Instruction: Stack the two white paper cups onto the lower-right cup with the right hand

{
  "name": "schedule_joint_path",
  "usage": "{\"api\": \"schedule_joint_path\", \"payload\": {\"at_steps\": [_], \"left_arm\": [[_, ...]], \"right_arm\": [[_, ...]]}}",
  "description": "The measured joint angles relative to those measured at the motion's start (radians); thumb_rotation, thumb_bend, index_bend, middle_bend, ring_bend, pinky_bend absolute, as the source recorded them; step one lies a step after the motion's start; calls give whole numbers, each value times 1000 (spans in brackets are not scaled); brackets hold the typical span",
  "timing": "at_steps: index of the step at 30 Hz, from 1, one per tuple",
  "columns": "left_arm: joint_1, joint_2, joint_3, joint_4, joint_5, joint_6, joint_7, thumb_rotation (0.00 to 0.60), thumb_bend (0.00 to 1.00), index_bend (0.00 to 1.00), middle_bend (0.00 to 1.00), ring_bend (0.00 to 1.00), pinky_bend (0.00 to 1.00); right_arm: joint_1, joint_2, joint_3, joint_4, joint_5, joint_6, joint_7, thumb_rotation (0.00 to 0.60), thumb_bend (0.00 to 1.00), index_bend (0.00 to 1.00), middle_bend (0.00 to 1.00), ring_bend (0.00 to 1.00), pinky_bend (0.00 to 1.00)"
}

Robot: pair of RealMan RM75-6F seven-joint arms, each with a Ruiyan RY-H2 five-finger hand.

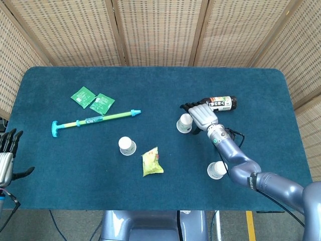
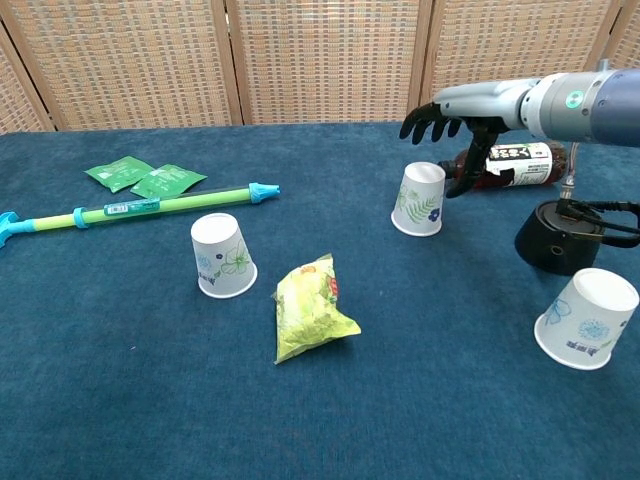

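Three white paper cups with floral prints stand upside down on the blue table. One cup (image 1: 127, 146) (image 2: 222, 256) is left of centre, one (image 1: 184, 123) (image 2: 420, 199) is at centre right, and the lower-right cup (image 1: 217, 170) (image 2: 588, 319) is near the front edge. My right hand (image 1: 200, 114) (image 2: 452, 118) hovers just above and right of the centre-right cup, fingers spread, holding nothing. My left hand (image 1: 6, 158) stays off the table's left front corner, fingers apart and empty.
A yellow-green snack bag (image 1: 151, 161) (image 2: 310, 308) lies between the cups. A brown bottle (image 1: 219, 103) (image 2: 512, 163) lies on its side behind a black lidded pot (image 1: 226, 138) (image 2: 562, 236). A green-blue water squirter (image 1: 95, 119) and two green sachets (image 1: 92, 100) sit at left.
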Motion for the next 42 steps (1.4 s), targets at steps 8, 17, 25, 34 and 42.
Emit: {"api": "schedule_joint_path", "payload": {"at_steps": [8, 17, 25, 34, 42], "left_arm": [[-3, 0, 0, 2, 1, -1, -5, 600, 0, 0, 0, 0, 0], [-1, 2, 3, -1, 3, 2, -6, 600, 0, 0, 0, 0, 0], [-1, 3, 4, -2, 3, 2, -7, 600, 0, 0, 0, 0, 0], [-2, 2, 6, -2, 2, 1, -4, 600, 0, 0, 0, 0, 0], [-4, 0, 13, -4, 17, 0, 1, 600, 0, 0, 0, 0, 0]], "right_arm": [[24, -56, -13, 55, 32, 16, -7, 600, 324, 244, 312, 280, 277], [39, -121, -16, 149, 25, 55, 12, 600, 408, 366, 445, 460, 454], [41, -149, -10, 180, 7, 71, 55, 600, 484, 466, 536, 550, 533], [19, -73, -7, 49, -49, 120, 85, 600, 504, 466, 537, 550, 532], [-50, 131, -24, -261, -131, 204, 87, 600, 516, 466, 537, 551, 533]]}}
